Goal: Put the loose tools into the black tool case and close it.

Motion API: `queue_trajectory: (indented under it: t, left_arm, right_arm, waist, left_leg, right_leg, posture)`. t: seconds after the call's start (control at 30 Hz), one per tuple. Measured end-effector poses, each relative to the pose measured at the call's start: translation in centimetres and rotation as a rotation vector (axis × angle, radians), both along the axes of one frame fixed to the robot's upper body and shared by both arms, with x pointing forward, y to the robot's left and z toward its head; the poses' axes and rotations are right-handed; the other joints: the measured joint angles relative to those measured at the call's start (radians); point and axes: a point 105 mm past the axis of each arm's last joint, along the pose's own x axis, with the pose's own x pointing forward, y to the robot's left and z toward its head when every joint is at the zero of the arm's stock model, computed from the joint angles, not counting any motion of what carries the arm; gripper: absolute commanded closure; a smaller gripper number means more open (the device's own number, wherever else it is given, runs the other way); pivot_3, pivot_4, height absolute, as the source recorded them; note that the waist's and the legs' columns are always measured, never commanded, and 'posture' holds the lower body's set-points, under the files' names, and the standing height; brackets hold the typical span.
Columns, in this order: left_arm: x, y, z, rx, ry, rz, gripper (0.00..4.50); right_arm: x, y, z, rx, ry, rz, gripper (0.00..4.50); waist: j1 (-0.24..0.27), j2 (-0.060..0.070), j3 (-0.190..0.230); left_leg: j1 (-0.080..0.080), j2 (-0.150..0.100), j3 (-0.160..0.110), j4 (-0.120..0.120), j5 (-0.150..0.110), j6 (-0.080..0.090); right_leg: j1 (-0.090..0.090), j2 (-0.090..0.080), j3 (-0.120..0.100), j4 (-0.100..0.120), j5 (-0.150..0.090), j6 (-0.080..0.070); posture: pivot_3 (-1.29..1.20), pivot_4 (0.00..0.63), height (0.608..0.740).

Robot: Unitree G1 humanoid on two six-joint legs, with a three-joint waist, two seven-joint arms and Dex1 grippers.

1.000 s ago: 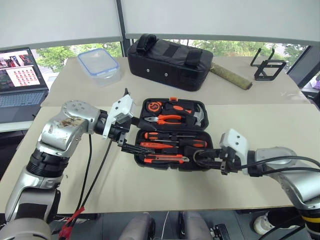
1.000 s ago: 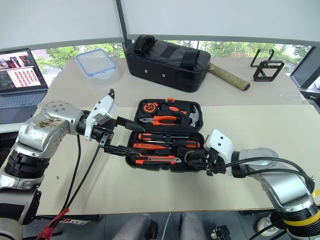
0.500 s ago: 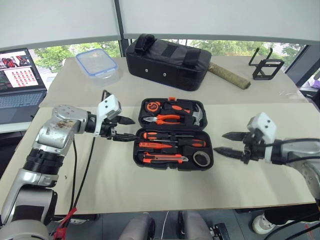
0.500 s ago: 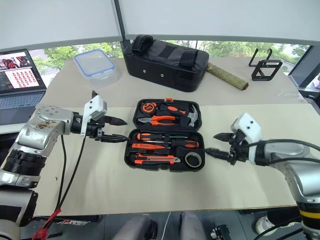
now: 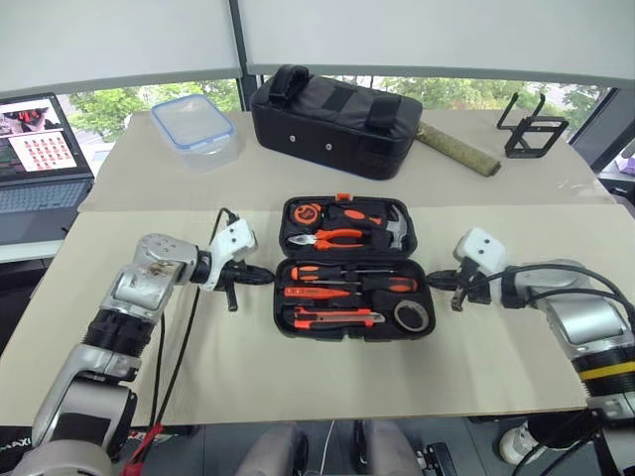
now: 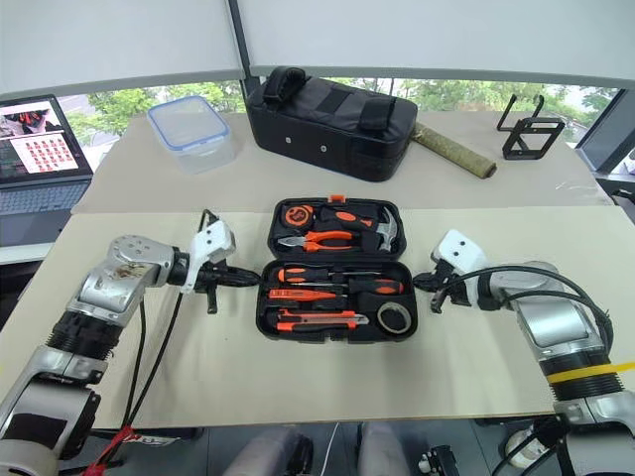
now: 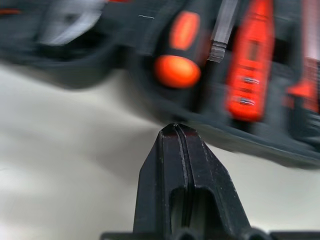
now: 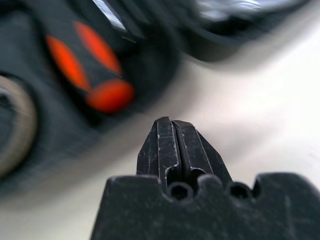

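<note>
Both your claws, left claw (image 5: 260, 278) and right claw (image 5: 438, 285), have just pinched shut empty beside the filled black tool case (image 5: 354, 268) mid-frame, so closing remains.

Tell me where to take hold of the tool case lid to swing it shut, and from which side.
Take the lid at its far edge by the orange latch, coming from behind. It lies open flat, hinged along the middle to the tool case base, so that edge likely swings most freely. Both grippers flank the base, shut.
</note>
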Motion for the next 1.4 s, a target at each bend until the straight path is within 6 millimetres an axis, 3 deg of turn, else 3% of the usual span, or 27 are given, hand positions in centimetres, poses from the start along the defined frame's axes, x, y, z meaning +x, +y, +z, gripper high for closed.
queue_trajectory:
  t: [0.33, 0.63, 0.67, 0.77, 0.87, 0.93, 1.03, 1.17, 1.3, 1.37, 1.4]
  left_arm:
    - [-4.0, 0.1, -1.4, 0.03, 0.081, -0.069, 4.5]
    - [-4.7, 0.0, -1.9, 0.02, 0.068, -0.041, 4.5]
    - [-4.5, 0.4, -1.9, 0.014, 0.069, -0.006, 3.97]
    - [-2.7, 2.6, -1.3, -0.022, 0.093, 0.152, 3.19]
    - [0.5, 5.0, 1.1, -0.111, 0.148, 0.356, 2.07]
    - [2.0, 4.5, 3.4, -0.175, 0.149, 0.389, 1.45]
    - [4.0, 3.3, 4.4, -0.25, 0.242, 0.469, 0.29]
    - [6.2, 0.3, 4.4, -0.301, 0.346, 0.531, 0.29]
    - [6.9, 0.3, 3.2, -0.29, 0.381, 0.59, 0.29]
    - [7.1, -0.6, 2.6, -0.301, 0.399, 0.588, 0.19]
    - [7.3, -1.1, 2.6, -0.31, 0.398, 0.588, 0.47]
  right_arm:
    - [-5.1, 0.4, -1.2, -0.039, 0.067, 0.126, 4.44]
    - [-6.3, -0.1, -2.0, -0.051, 0.032, 0.058, 4.44]
    - [-5.9, -0.5, -1.8, -0.051, 0.009, 0.022, 3.9]
    - [-4.3, -2.0, 0.0, -0.017, -0.046, -0.082, 3.12]
    - [-1.8, -2.5, 3.7, 0.139, -0.07, -0.192, 2.06]
    - [-0.7, -1.8, 5.5, 0.216, -0.075, -0.206, 1.53]
    - [1.4, -0.7, 6.4, 0.309, -0.018, -0.25, 0.44]
    - [4.5, 1.1, 6.5, 0.371, 0.071, -0.327, 0.44]
    - [6.3, 0.7, 5.4, 0.375, 0.125, -0.438, 0.44]
    - [7.0, 0.5, 4.5, 0.364, 0.15, -0.49, 0.95]
    - [7.3, 0.6, 3.9, 0.347, 0.169, -0.507, 1.15]
  waist:
    - [0.001, 0.0, 0.0]
    - [0.005, 0.0, 0.0]
    - [0.004, 0.0, 0.0]
    - [0.003, 0.001, 0.0]
    - [0.002, -0.001, 0.001]
    - [0.003, -0.001, 0.001]
    - [0.004, -0.001, 0.0]
    - [-0.002, -0.001, 0.0]
    - [-0.016, -0.001, 0.0]
    - [-0.019, -0.001, 0.0]
    - [-0.018, -0.001, 0.0]
  left_leg:
    - [-0.004, 0.0, 0.0, 0.0, 0.0, 0.0]
    - [-0.001, 0.0, 0.0, 0.0, 0.0, 0.0]
    - [0.0, 0.0, 0.0, 0.0, 0.0, 0.0]
    - [0.002, 0.0, 0.0, 0.0, 0.0, -0.001]
    - [0.005, 0.001, 0.0, 0.0, 0.001, -0.001]
    - [0.005, 0.001, 0.0, 0.0, 0.001, -0.001]
    - [0.004, -0.001, 0.0, 0.0, 0.001, -0.001]
    - [-0.001, 0.0, 0.0, 0.001, 0.001, -0.001]
    - [-0.007, 0.0, 0.0, 0.002, 0.002, -0.002]
    - [-0.01, -0.001, 0.0, 0.003, 0.002, -0.001]
    - [-0.01, -0.001, 0.0, 0.003, 0.002, -0.001]
  right_leg:
    - [-0.005, 0.0, 0.0, 0.0, 0.0, 0.0]
    - [-0.001, 0.0, 0.0, 0.0, 0.0, 0.0]
    - [0.0, 0.0, 0.001, 0.0, 0.0, 0.0]
    - [0.001, 0.003, 0.001, 0.001, 0.0, -0.001]
    - [0.004, 0.004, 0.0, 0.001, 0.002, -0.003]
    - [0.005, 0.003, 0.0, 0.001, 0.002, -0.003]
    - [0.004, 0.002, 0.0, 0.001, 0.002, -0.002]
    - [0.0, -0.001, 0.0, 0.002, 0.002, -0.001]
    - [-0.009, -0.002, 0.0, 0.01, 0.002, -0.001]
    - [-0.012, -0.003, -0.001, 0.012, 0.002, -0.001]
    - [-0.011, -0.003, -0.001, 0.011, 0.002, -0.001]
  posture:
    - [0.0, 0.15, 0.714]
    - [0.0, 0.15, 0.714]
    - [0.0, 0.15, 0.714]
    - [0.0, 0.15, 0.714]
    - [0.0, 0.15, 0.714]
    - [0.0, 0.15, 0.714]
    - [0.0, 0.15, 0.714]
    - [0.0, 0.15, 0.714]
    - [0.0, 0.15, 0.714]
    - [0.0, 0.15, 0.714]
    - [0.0, 0.15, 0.714]
